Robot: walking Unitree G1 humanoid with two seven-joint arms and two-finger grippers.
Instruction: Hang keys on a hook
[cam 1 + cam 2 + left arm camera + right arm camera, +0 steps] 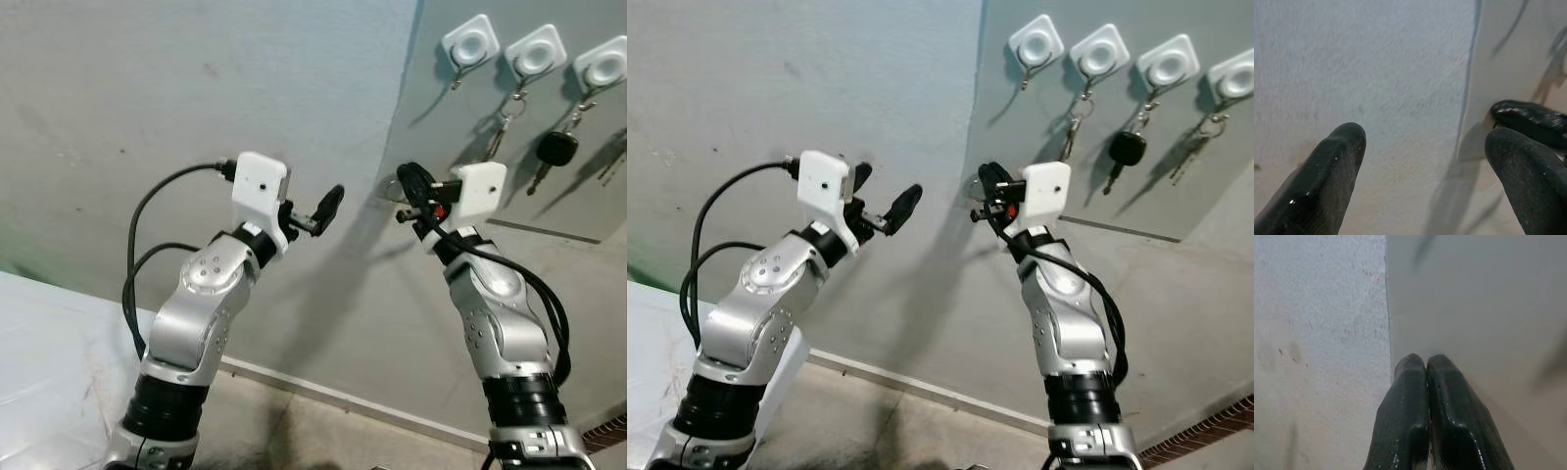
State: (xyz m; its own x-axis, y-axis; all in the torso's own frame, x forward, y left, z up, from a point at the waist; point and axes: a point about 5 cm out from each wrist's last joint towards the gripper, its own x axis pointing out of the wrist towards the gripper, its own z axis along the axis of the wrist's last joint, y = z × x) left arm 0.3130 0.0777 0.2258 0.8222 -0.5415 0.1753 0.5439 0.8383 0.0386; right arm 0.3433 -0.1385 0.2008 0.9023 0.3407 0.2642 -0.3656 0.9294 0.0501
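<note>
Keys hang on the row of white hooks [1098, 52] high on the grey panel [1087, 166] in front of me: a silver bunch [1073, 127] under the second hook, a key with a black head [1126, 149] under the third, and another silver bunch [1193, 147] under the fourth. The first hook [1036, 41], nearest the panel's edge, carries nothing.

My right pincer [1426, 377] is raised below that bare hook, close to the panel's edge, and its two black fingers are pressed flat together. I cannot make out anything caught between them; a small silver shape [390, 189] shows just beside the tips against the wall, but I cannot tell what it is.

My left pincer [1425, 147] is also raised, pointing toward the rough wall [196, 88] to the left of the panel, with its fingers spread wide apart and nothing between them. The two pincers are near each other but not touching.
</note>
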